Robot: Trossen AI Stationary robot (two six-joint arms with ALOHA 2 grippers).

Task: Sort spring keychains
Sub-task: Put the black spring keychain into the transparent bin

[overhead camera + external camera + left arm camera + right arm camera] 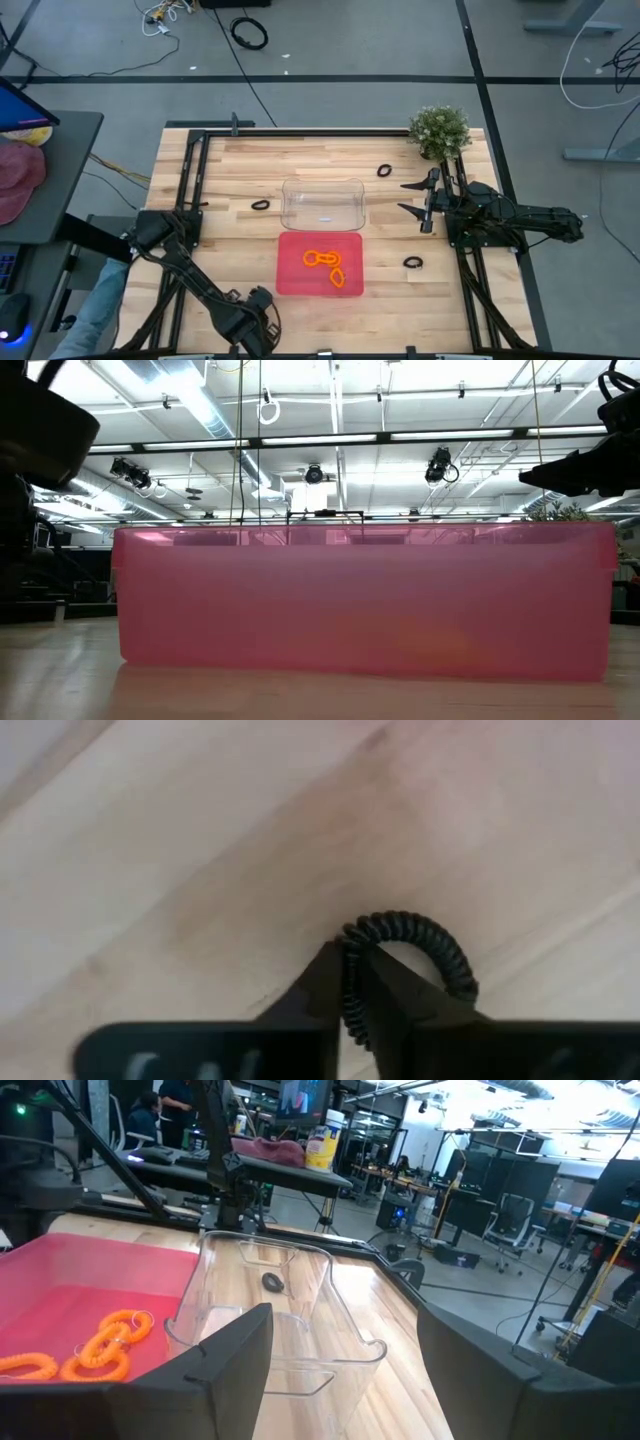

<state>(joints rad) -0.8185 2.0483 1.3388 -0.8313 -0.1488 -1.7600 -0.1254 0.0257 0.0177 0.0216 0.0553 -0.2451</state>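
Orange keychains [325, 264] lie sorted in red tray [290, 280]; clear tray [322, 205] empty. Left hand [350, 995] clenched on black keychain [420, 950] at table's near edge. Right hand [418, 197] released, waiting. Three black keychains [261, 205] remain on table [230, 170].

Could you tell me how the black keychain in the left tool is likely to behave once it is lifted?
The black keychain is a thin coiled loop, so it will probably flex and dangle. It looks light. The left tool pinches only one side, so it may swing or slip.
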